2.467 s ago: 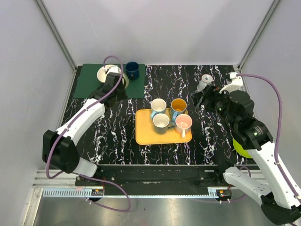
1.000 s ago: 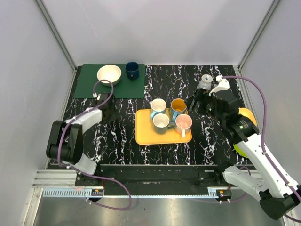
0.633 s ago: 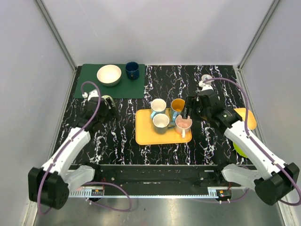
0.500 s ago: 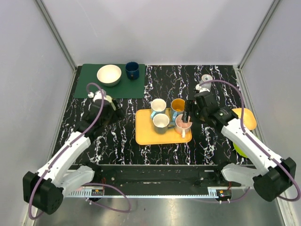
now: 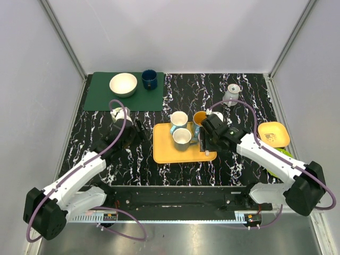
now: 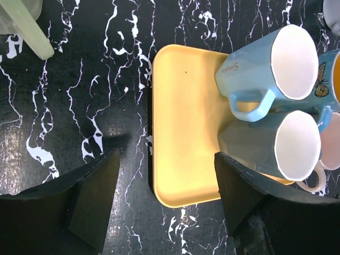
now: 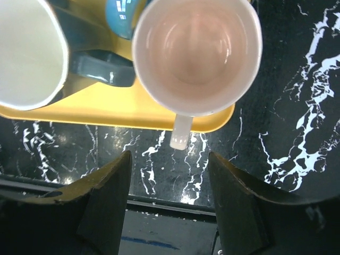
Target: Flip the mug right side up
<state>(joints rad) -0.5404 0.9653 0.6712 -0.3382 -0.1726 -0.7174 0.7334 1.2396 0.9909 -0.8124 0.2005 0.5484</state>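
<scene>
A small grey-white mug [image 5: 231, 95] stands alone at the back right; it looks bottom-up, though I cannot be sure. Neither gripper touches it. My right gripper [image 5: 205, 140] hangs open over the pink mug [image 7: 196, 53] at the right front corner of the yellow tray [image 5: 164, 149]. That mug's handle [image 7: 179, 133] points toward the gap between the fingers [image 7: 106, 204], and my right gripper [image 7: 170, 199] holds nothing. My left gripper [image 5: 135, 133] is open and empty above the tray's left edge [image 6: 159, 159], its midpoint [image 6: 167, 210] over the tray's near corner.
On the tray stand a light blue mug [image 6: 265, 69], a grey-blue mug [image 6: 289, 143] and an orange-lined mug [image 5: 202, 118], all open side up. A white bowl [image 5: 123, 84] and a dark blue mug [image 5: 149, 79] sit on the green mat [image 5: 101, 98]. A yellow plate [image 5: 273, 134] lies at the right.
The right arm left the grey-white mug at the back right and swung to the pink mug, jaws narrowing somewhat. The left arm came from the mat side to the tray's left edge.
</scene>
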